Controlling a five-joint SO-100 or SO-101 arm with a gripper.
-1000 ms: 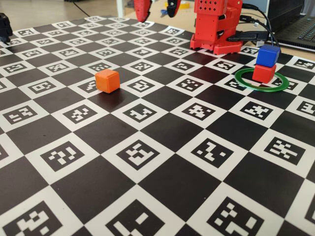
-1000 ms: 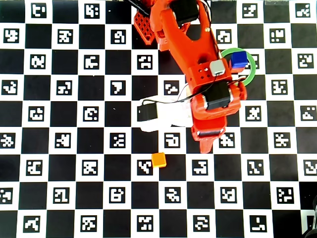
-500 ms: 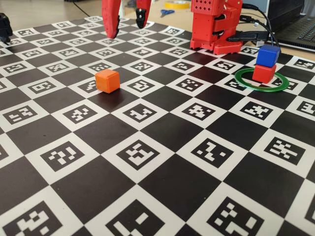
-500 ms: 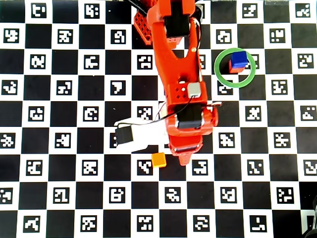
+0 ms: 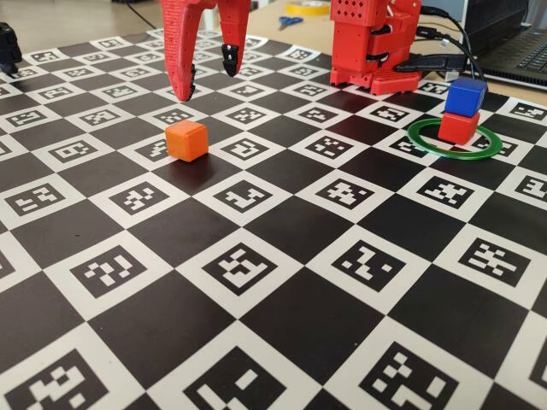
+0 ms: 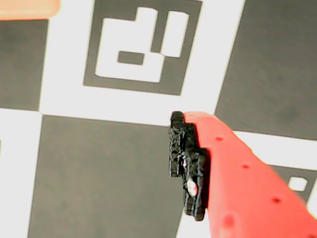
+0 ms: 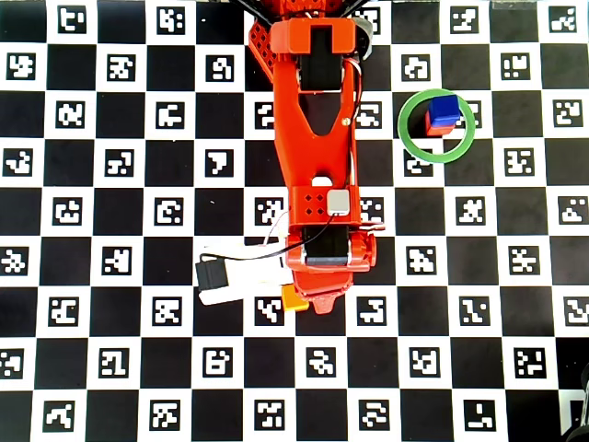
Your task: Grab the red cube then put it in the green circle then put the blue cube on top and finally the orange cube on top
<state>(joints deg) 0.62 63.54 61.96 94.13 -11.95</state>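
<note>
The orange cube (image 5: 187, 140) sits alone on the checkered board, left of centre in the fixed view. My gripper (image 5: 209, 79) hangs open and empty just above and behind it, not touching it. In the wrist view only a sliver of the orange cube (image 6: 25, 7) shows at the top left, and one black-padded fingertip (image 6: 185, 163) shows at the right. The blue cube (image 5: 466, 96) stands on the red cube (image 5: 459, 127) inside the green circle (image 5: 444, 156) at the right. In the overhead view the arm hides part of the orange cube (image 7: 294, 298); the blue cube (image 7: 444, 109), red cube (image 7: 436, 127) and green circle (image 7: 402, 129) show at the upper right.
The red robot base (image 5: 376, 43) stands at the back of the board. A laptop (image 5: 513, 43) and cables lie at the back right, off the board. Scissors (image 5: 289, 20) and a yellow tape roll (image 5: 308, 7) lie behind. A black object (image 5: 7, 47) is at the left edge.
</note>
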